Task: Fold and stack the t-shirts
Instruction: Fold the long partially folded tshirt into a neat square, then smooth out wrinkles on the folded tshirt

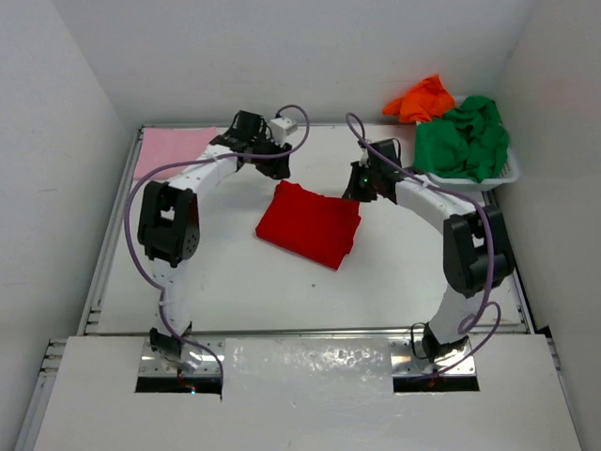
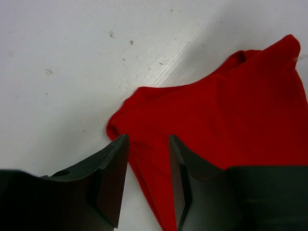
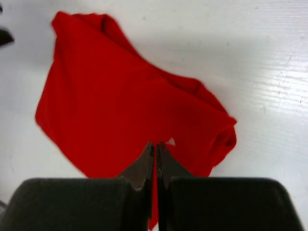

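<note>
A bright red t-shirt (image 1: 310, 224) lies folded in the middle of the white table, and it shows in both wrist views (image 2: 231, 120) (image 3: 125, 110). My left gripper (image 1: 274, 162) (image 2: 148, 138) hangs open over its far left corner, with red cloth showing below the spread jaws. My right gripper (image 1: 360, 193) (image 3: 156, 144) is shut over the shirt's right corner; a thin red sliver shows in the slit between its tips. A light pink t-shirt (image 1: 174, 148) lies flat at the far left. A green t-shirt (image 1: 465, 136) fills the basket, with an orange t-shirt (image 1: 423, 97) behind it.
The white mesh basket (image 1: 507, 171) stands at the far right corner against the wall. White walls close in the table on the left, back and right. Purple cables loop off both arms. A raised white shelf (image 1: 300, 376) spans the near edge by the arm bases.
</note>
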Robot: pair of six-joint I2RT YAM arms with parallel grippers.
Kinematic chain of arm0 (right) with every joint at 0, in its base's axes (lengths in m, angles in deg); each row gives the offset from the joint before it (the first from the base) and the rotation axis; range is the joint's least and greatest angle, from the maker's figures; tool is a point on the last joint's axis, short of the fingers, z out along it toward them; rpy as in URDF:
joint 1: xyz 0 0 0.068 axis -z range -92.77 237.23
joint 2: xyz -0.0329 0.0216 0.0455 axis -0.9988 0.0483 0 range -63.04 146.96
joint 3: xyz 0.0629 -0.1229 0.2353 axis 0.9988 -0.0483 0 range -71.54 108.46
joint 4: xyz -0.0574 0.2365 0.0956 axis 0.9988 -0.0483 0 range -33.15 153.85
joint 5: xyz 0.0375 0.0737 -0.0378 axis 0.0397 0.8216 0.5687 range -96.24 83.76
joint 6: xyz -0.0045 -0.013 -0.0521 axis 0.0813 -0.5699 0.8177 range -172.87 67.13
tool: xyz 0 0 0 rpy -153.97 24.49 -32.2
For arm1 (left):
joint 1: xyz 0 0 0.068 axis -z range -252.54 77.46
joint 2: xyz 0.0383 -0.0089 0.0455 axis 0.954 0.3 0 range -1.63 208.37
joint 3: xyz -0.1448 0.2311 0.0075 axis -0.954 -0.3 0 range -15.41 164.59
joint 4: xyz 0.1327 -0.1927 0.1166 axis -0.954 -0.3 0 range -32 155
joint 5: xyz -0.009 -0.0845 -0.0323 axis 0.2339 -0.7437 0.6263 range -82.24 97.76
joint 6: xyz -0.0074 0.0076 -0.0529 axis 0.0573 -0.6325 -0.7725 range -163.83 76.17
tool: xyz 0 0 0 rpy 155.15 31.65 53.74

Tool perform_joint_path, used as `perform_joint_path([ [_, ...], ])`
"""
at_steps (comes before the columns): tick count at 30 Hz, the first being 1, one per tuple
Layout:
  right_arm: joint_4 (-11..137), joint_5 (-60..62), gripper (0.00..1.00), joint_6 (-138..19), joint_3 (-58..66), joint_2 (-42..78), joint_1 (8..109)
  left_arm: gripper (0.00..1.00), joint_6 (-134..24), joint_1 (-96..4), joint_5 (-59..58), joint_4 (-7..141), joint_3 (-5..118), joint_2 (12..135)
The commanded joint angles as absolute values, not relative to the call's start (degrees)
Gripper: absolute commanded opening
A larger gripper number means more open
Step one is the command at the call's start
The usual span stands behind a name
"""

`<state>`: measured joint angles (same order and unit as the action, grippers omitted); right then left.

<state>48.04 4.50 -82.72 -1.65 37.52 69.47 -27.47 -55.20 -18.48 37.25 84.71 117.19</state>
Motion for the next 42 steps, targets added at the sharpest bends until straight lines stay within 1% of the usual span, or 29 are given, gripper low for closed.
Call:
perform_joint_path([
  [1,54.8,4.31,0.0,-86.8,-1.94,42.85,70.88,0.36,-29.41,-54.09,-20.2,42.39,82.68,119.21],
  [7,48.3,-4.21,0.0,-86.36,2.45,50.33,71.41,0.36,-33.45,-54.26,-12.39,43.9,83.47,125.8],
  [10,45.57,-5.27,0.0,-85.57,7.89,56.21,73.08,0.36,-35.65,-54.35,-6.59,44.61,83.12,127.56],
  [12,43.39,-6.15,0.0,-84.52,10.88,58.59,73.34,0.36,-36.71,-54.96,-4.73,45.22,82.33,127.39],
  [16,39.51,-6.15,0.0,-82.05,21.67,65.01,73.61,0.37,-37.59,-55.41,-4.54,45.66,81.54,126.34],
  [20,35.82,-4.93,0.0,-80.65,31.62,70.81,73.96,0.4,-38.38,-55.41,-5.16,46.45,80.39,123.88],
  [22,35.81,-3.61,0.0,-79.77,35.31,70.74,73.87,0.43,-38.38,-55.58,-5.24,45.76,81.62,123.09],
  [25,36.86,-2.9,0.0,-78.46,36.91,68.1,74.05,0.46,-38.82,-56.55,-5.59,44.35,83.82,120.63],
  [26,37.22,-3.6,0.02,-78.01,37.18,67.4,74.05,0.47,-39.0,-57.07,-5.77,44.26,84.08,118.71],
  [27,37.31,-4.04,0.07,-77.31,37.61,66.35,74.22,0.48,-38.82,-57.25,-6.47,43.91,84.43,117.64],
  [29,37.74,-4.31,0.13,-76.61,37.79,65.73,74.4,0.49,-38.04,-57.52,-6.47,42.16,84.79,114.48],
  [31,38.1,-3.87,0.21,-75.47,37.97,65.63,74.49,0.55,-37.24,-57.52,-6.91,40.05,84.7,111.94],
  [34,38.1,-3.0,0.29,-74.49,37.88,66.95,74.66,0.55,-36.45,-57.52,-9.19,36.09,81.29,108.42],
  [35,38.01,-2.47,0.35,-74.58,37.97,67.39,74.75,0.55,-36.54,-57.52,-9.9,35.56,77.36,107.45],
  [37,38.18,-1.85,0.38,-74.93,37.53,68.35,74.93,0.55,-36.97,-57.34,-12.79,35.38,72.59,105.17],
  [38,38.62,-1.93,0.41,-74.85,37.36,68.62,75.01,0.55,-37.67,-57.25,-13.85,35.73,68.05,104.63],
  [42,39.15,-0.53,0.44,-74.93,39.01,71.78,75.54,0.59,-38.38,-55.67,-17.81,37.66,60.02,104.01],
])
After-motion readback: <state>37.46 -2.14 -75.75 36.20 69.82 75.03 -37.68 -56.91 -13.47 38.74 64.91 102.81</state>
